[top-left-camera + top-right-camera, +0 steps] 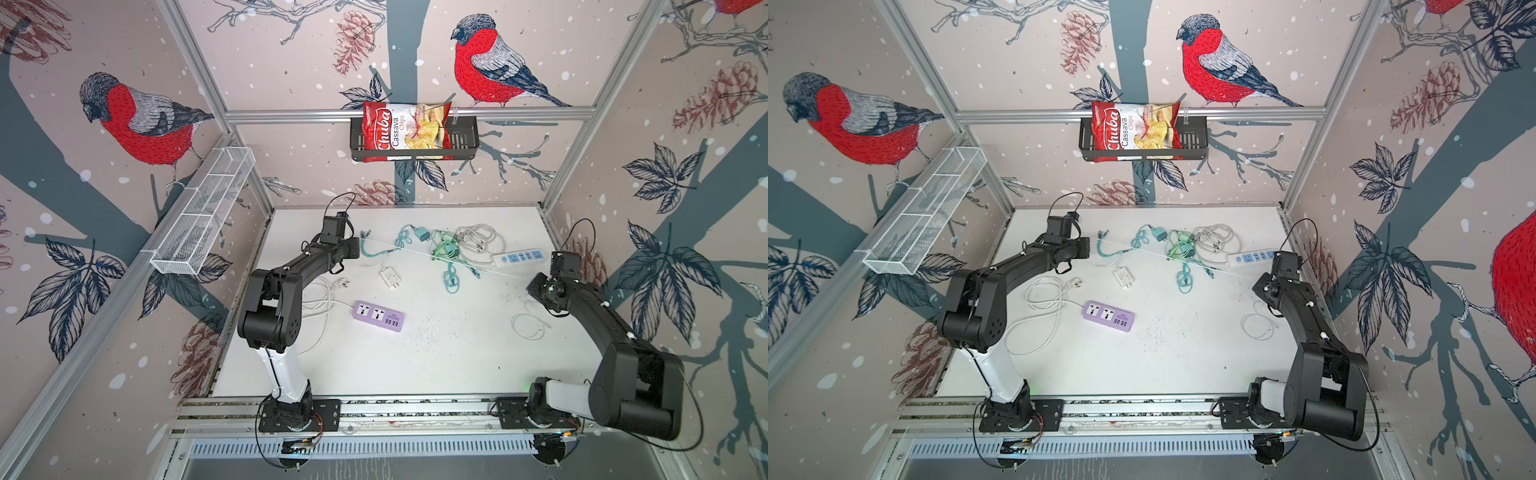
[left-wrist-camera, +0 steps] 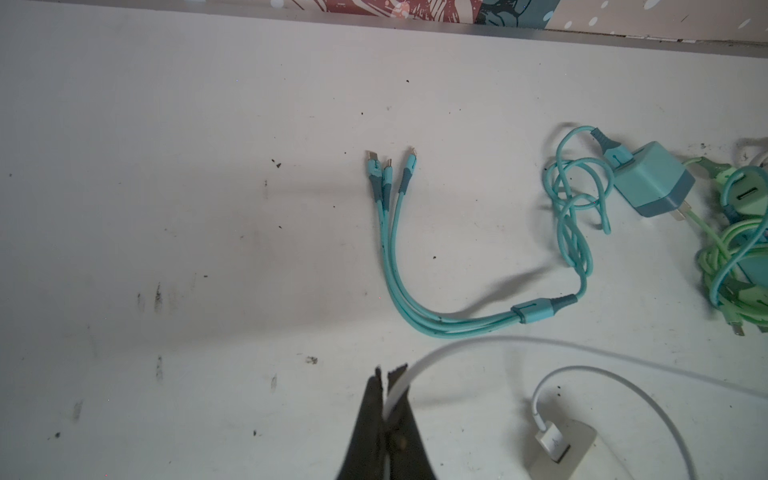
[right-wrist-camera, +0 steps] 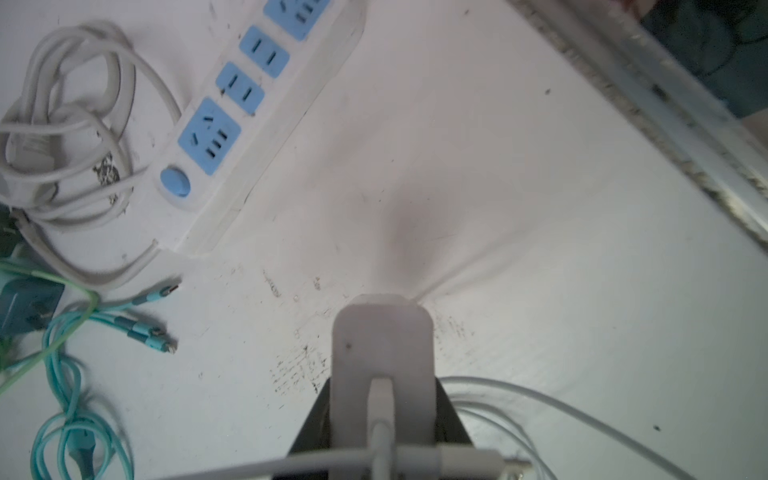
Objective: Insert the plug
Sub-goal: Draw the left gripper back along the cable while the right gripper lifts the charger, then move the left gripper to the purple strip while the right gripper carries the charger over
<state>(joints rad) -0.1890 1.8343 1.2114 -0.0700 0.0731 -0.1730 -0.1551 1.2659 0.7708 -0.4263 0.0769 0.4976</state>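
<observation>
Both sides are gripping: the right tool (image 3: 382, 386) is clamping the seemingly light, rigid white plug (image 3: 382, 332) by its flat sides above the tabletop (image 3: 498, 208), near the power strip (image 3: 210, 135); the left tool (image 2: 388, 378) is pinching the limp white cable (image 2: 457, 344).

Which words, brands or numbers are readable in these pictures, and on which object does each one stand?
"Chuba": on the red chips bag in the black wall basket.
"Cassava Chips": on the same bag.
Small print on the purple power strip: too small to read.
No other text is readable.
</observation>
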